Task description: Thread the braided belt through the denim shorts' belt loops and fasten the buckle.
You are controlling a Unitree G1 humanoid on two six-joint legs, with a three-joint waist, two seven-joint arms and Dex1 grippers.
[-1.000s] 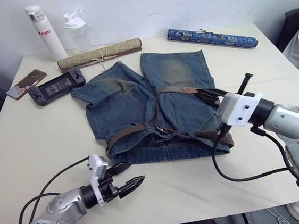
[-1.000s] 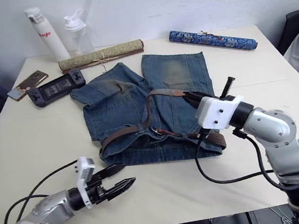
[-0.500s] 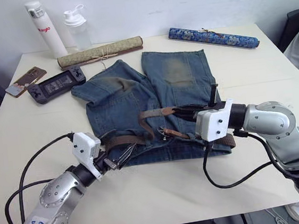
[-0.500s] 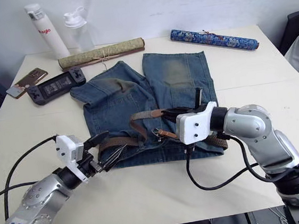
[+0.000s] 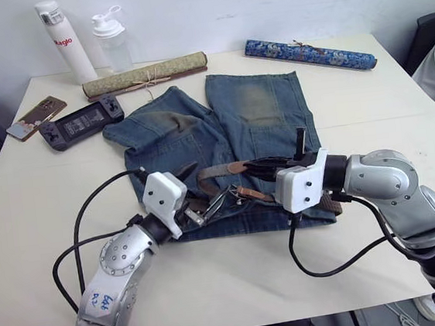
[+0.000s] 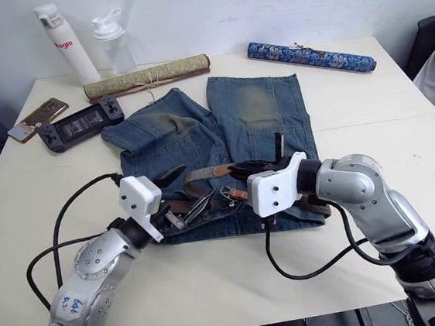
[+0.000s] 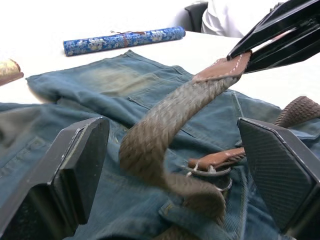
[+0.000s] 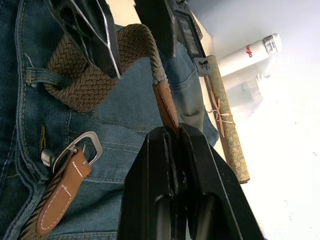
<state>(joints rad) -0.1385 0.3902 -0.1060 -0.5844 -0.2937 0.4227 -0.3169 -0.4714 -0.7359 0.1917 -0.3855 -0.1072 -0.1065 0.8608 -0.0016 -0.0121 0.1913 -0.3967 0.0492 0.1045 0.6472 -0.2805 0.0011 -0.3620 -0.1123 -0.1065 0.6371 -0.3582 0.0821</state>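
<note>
Stereo head cameras look down across the bench (image 5: 237,278); both wrist cameras sit close over the denim shorts (image 5: 259,112), sharing the braided belt (image 7: 165,120).

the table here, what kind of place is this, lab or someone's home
Probably a lab or office staging area: a plain white table against a bare wall, with assorted props laid out, such as the denim shorts, a handheld game console and two bottles.

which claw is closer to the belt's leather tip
Right. The right claw is shut on the leather tip; the left claw is open, straddling the braided belt farther down.
</note>
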